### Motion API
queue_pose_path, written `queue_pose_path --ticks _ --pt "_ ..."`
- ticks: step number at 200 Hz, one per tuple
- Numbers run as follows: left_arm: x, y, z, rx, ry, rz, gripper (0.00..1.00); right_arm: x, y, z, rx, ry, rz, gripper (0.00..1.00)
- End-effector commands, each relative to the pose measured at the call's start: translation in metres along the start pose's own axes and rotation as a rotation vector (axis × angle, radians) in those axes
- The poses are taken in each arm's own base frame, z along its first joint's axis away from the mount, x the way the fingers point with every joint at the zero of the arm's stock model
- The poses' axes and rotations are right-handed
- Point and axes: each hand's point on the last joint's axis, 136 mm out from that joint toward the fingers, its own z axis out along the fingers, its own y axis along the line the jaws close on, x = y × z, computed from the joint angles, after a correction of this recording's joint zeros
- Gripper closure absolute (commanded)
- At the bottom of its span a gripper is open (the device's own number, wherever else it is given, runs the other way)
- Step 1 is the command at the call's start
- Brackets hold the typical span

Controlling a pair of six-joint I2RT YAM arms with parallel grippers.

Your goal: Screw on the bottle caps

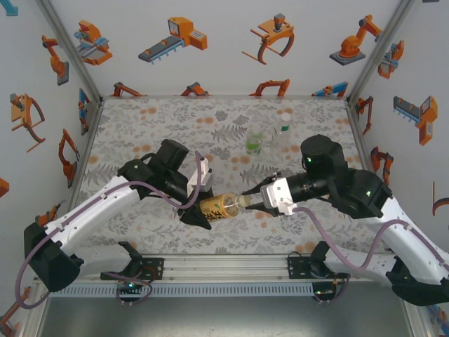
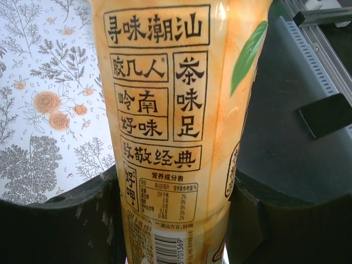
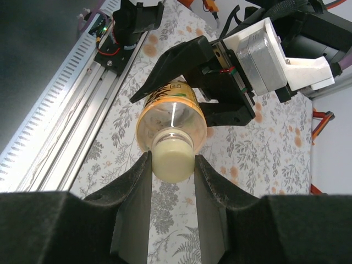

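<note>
Right now I am holding the amber bottle sideways well above the desk, near the middle, with the left pincer clenching its labelled body. The right pincer is gripping the pale cap at the bottle's mouth. I am judging that the turn should run square to the mouth, with a light inward push; whether the threads are catching, I cannot tell. The bottle is looking glossy and translucent, the cap round and matte.
</note>
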Motion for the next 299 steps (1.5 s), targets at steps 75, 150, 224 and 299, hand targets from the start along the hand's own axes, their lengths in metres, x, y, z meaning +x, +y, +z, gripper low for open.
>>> queue_pose_path --ticks 75,150,224,299 --pt "-0.02 -0.008 -0.002 0.084 -0.057 -0.026 1.0 -0.005 0.01 0.002 -0.055 0.002 -0.052 1.0" --pt "-0.021 -0.019 -0.004 0.118 -0.078 0.026 1.0 -0.004 0.017 0.004 -0.093 0.004 -0.075 1.0" --pt "-0.019 -0.011 -0.007 0.026 -0.03 0.073 1.0 -0.008 0.007 0.01 -0.068 -0.018 0.126 1.0" --pt "-0.02 0.014 -0.02 -0.218 -0.029 0.144 1.0 0.022 -0.042 0.018 0.274 -0.08 0.56 1.0"
